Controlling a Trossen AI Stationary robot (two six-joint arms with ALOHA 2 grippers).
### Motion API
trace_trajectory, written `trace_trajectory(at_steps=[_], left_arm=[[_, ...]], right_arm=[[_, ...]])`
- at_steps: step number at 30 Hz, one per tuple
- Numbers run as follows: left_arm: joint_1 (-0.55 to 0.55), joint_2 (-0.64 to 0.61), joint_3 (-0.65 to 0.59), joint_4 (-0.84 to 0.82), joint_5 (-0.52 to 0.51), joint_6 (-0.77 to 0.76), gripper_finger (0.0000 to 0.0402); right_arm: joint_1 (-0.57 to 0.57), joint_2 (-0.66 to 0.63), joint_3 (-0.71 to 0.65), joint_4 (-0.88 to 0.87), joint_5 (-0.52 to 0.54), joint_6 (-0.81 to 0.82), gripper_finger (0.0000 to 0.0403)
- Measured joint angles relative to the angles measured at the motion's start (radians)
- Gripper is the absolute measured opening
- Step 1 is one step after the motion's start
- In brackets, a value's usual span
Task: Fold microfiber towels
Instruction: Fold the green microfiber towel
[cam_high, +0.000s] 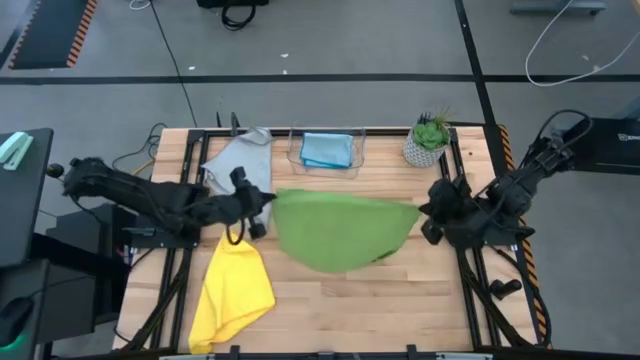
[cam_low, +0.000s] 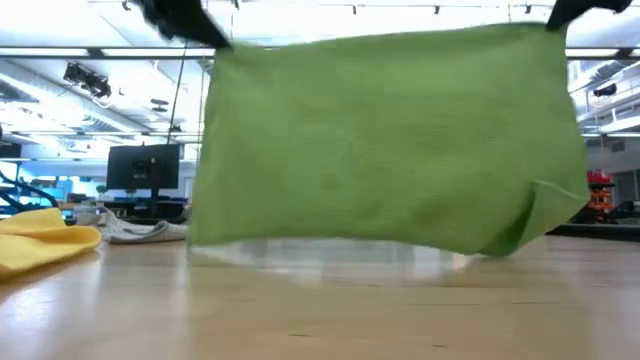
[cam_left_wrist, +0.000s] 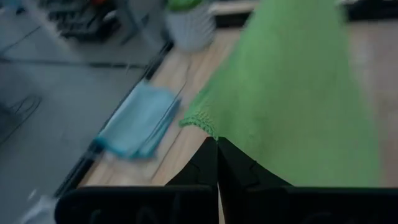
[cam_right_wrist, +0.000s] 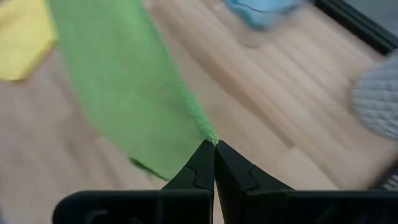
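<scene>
A green towel (cam_high: 340, 230) hangs spread between my two grippers over the middle of the table; in the low view the green towel (cam_low: 390, 140) fills the picture like a curtain. My left gripper (cam_high: 268, 200) is shut on its upper left corner and my right gripper (cam_high: 422, 212) is shut on its upper right corner. A yellow towel (cam_high: 232, 290) lies crumpled at the near left. A grey towel (cam_high: 240, 160) lies at the far left. A folded light blue towel (cam_high: 327, 150) rests in a clear tray. My left gripper pinches the green towel's upper left corner (cam_left_wrist: 208, 127) between its two fingers, coming from the table's left and slanting down. The cloth runs away from the fingertips toward the other arm. My right gripper pinches the upper right corner (cam_right_wrist: 210, 135) between its fingertips, from the table's right, slanting steeply down. The towel's top edge (cam_low: 390, 38) runs nearly straight between the two holds. The rest hangs below, and its lower right corner (cam_low: 545, 215) is folded up.
A clear tray (cam_high: 360, 160) stands at the far middle. A small potted plant (cam_high: 428, 142) stands at the far right, close to my right arm. Bare wood shows at the near middle and near right (cam_high: 400, 310).
</scene>
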Motion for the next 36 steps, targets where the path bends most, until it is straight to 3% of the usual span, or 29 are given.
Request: trace_trajectory(at_steps=[9,18,30,36], left_arm=[[0.163,0.001,-0.252,0.275,0.033,0.013,0.0003],[0.185,0.0,-0.402,0.416,0.023,0.085,0.0004],[0.074,0.002,-0.46,0.423,0.022,0.055,0.0005],[-0.007,0.002,-0.46,0.408,0.023,-0.071,0.0005]], right_arm=[[-0.217,-0.03,-0.18,0.031,-0.007,-0.104,0.0011],[-0.356,-0.028,-0.392,0.352,-0.018,-0.387,0.0011],[-0.293,0.003,-0.501,0.582,-0.029,-0.462,0.0011],[-0.238,0.023,-0.507,0.597,-0.078,-0.426,0.0011]])
